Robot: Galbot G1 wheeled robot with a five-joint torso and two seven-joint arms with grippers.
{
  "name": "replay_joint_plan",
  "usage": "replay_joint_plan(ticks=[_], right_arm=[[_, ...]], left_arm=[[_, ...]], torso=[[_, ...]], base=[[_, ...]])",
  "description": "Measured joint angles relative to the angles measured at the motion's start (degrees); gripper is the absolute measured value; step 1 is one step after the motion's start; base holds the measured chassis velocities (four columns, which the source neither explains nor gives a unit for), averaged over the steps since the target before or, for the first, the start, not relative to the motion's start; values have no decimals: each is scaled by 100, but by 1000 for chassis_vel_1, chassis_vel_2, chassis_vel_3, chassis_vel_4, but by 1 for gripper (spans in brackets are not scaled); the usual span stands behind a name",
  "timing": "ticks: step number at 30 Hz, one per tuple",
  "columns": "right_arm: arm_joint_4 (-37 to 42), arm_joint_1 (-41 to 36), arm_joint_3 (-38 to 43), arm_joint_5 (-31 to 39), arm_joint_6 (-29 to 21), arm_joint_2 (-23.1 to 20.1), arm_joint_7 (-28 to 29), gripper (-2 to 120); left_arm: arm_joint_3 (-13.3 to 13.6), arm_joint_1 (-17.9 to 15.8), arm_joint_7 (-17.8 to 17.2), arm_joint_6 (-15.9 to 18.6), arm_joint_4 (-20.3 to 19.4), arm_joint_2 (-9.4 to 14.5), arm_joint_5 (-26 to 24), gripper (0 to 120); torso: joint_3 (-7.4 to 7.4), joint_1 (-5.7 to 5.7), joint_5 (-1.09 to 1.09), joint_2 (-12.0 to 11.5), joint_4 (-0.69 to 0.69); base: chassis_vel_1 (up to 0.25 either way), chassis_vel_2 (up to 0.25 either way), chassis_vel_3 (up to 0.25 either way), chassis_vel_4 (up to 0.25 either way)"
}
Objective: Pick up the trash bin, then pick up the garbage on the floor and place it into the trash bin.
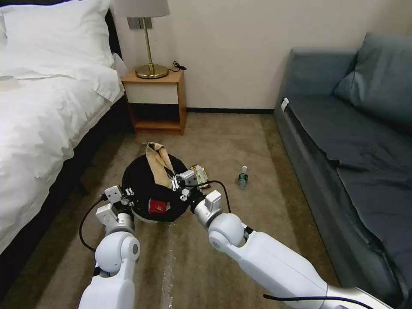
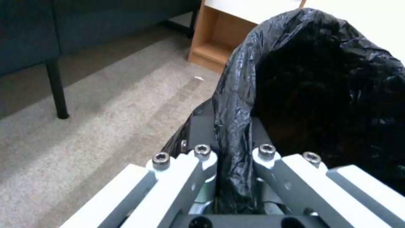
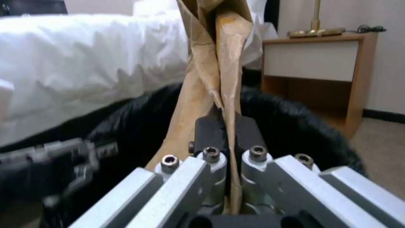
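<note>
- My left gripper (image 2: pixel 230 148) is clamped on the black bag liner (image 2: pixel 320 95) folded over the rim of the trash bin (image 1: pixel 143 216); in my left wrist view the crinkled plastic is pinched between both dark fingers (image 2: pixel 202 129).
- The bin hangs from that grip, tilted so its mouth faces up toward my head camera, above the carpet (image 1: pixel 223 128).
- My right gripper (image 3: pixel 227 136) is squeezed shut on the crumpled brown paper bag (image 3: pixel 211 63), which rises past my fingertips over the bin's open mouth.
- A crushed red-and-white carton (image 1: pixel 158 206) lies inside the liner, below my right gripper and near my left one.
- The yellow-green snack wrapper (image 1: pixel 200 175) lies on the carpet just beyond my right gripper, beside the bin.
- The small clear bottle (image 1: pixel 243 176) lies on the carpet farther off to the right of my right gripper, toward the blue sofa (image 1: pixel 343 128).
- Beyond the bin stand the wooden nightstand (image 1: pixel 159 103) and the white bed (image 1: pixel 43 107).
</note>
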Motion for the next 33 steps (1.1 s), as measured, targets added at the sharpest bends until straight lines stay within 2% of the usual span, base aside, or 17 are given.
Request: replay_joint_plan(ticks=[5, 7, 8, 11, 12, 16, 17, 19, 22, 24, 30, 31, 33], right_arm=[[-223, -53, -108, -154, 66, 37, 8, 2], [-287, -88, -138, -250, 106, 44, 63, 14], [-287, -88, -138, -250, 106, 44, 63, 14], [-297, -100, -134, -269, 111, 44, 92, 29], [-297, -100, -134, -269, 111, 44, 92, 29], [-293, -100, -91, -270, 113, 47, 93, 45], [-293, -100, -91, -270, 113, 47, 93, 45], [-260, -101, -31, -269, 113, 74, 97, 57], [-220, -105, 70, -269, 113, 107, 165, 64], [-107, -157, 408, -182, 130, 154, 374, 78], [-46, -485, 1135, -312, 150, 154, 454, 92], [-8, -751, 1555, -416, 150, 156, 461, 98], [75, -1176, 2159, -535, 151, 187, 462, 100]], left_arm=[[49, -5, -8, -2, -27, -42, 30, 4], [65, -13, -14, -2, -31, -51, 46, 4], [65, -13, -14, -2, -31, -51, 46, 4], [87, -23, -19, -2, -32, -58, 54, 4], [87, -23, -19, -2, -32, -58, 54, 4], [113, -21, -23, 3, -32, -80, 87, 4], [113, -21, -23, 3, -32, -80, 87, 4], [108, -20, -23, 5, -31, -90, 93, 4], [85, -16, -24, 4, -29, -84, 94, 4], [49, -10, -22, 12, -28, -45, 72, 4], [-60, -16, 84, 16, -24, 5, 41, 4], [-125, -18, 201, 17, -21, 63, 17, 4], [-220, -37, 358, 27, -21, 152, -11, 4]], torso=[[0, 0, 0, 0, 0], [0, 0, 0, 0, 0], [0, 0, 0, 0, 0], [0, 0, 0, 0, 0], [0, 0, 0, 0, 0], [0, 0, 0, 0, 0], [0, 0, 0, 0, 0], [0, 0, 0, 0, 0], [0, 0, 0, 0, 0], [0, 0, 0, 0, 1], [0, 0, 1, 0, 0], [0, 0, 0, 0, 1], [0, 0, 1, 0, 0]], base=[[0, 0, 0, 0], [0, 0, 0, 0], [0, 0, 0, 0], [0, 0, 0, 0], [0, 0, 0, 0], [0, 0, 0, 0], [0, 0, 0, 0], [0, 0, 0, 0], [0, 0, 0, 0], [0, 0, 0, 0], [0, 0, 0, 0], [0, 0, 0, 0], [0, 0, 0, 0]])
